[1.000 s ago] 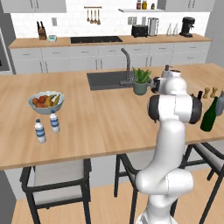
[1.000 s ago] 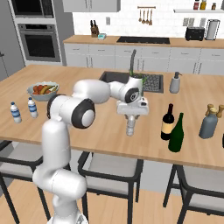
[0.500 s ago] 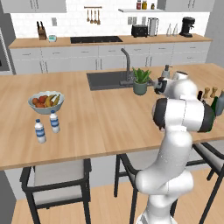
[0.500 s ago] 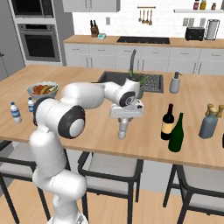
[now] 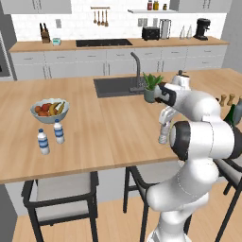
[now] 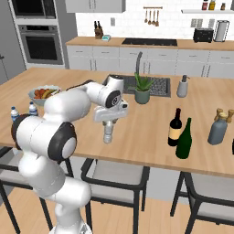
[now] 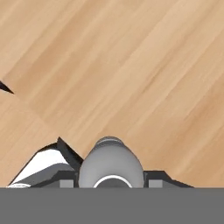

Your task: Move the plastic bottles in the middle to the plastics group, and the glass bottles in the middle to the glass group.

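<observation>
Hand view looks straight down on the plain grey plastic bottle, its rounded shoulder and cap ring sitting between the two dark fingertips of the tool, which press against its sides. Wood grain of the tabletop lies below it.

In the right base view the tool points down over the front part of the tabletop and pinches the top of the plastic bottle, which hangs upright under it, its base at or just above the wood; I cannot tell whether it touches. The left base view shows the same bottle upright beneath the tool, beside the arm's big white joint.

Further along the front edge to the right stand the near-black wine bottle with a tan label and the dark green wine bottle, just beside each other. Beyond them is the grey-blue bottle, with two small brown shakers behind it.

Well apart on the left are the two blue-labelled water bottles, near the fruit bowl. Farther back sit a potted plant, the sink and a grey soap dispenser.
</observation>
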Available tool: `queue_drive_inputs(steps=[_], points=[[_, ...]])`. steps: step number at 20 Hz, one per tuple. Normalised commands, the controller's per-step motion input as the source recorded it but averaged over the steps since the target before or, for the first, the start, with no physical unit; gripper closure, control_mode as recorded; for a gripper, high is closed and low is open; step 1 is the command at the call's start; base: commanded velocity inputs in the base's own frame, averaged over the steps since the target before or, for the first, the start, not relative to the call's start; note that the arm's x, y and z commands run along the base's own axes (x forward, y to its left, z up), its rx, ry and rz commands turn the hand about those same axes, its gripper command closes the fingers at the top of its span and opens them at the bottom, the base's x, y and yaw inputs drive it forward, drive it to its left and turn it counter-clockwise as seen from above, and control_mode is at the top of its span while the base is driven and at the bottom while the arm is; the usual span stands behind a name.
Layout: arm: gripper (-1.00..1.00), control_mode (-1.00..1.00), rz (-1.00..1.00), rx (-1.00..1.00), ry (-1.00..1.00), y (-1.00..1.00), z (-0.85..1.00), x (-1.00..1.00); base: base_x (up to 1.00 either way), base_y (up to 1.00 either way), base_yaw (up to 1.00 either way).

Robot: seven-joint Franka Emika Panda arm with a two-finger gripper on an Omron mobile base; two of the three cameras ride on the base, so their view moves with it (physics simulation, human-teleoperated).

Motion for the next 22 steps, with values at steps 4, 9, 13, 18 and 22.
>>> queue_drive_inputs(steps=[4, 9, 13, 18, 22], points=[[1.00, -1.00, 0.18, 0.00, -0.20, 1.00, 0.18, -0.11, 0.00, 0.00, 0.00], [1.00, -1.00, 0.14, 0.00, -0.23, 1.00, 0.20, -0.02, 0.00, 0.00, 0.00], [1.00, -1.00, 0.09, 0.00, -0.19, 1.00, 0.18, 0.00, 0.00, 0.00, 0.00], [1.00, -1.00, 0.08, 0.00, -0.20, 1.00, 0.05, 0.08, 0.00, 0.00, 0.00], [1.00, -1.00, 0.06, 0.00, -0.12, 1.00, 0.03, 0.18, 0.00, 0.00, 0.00]])
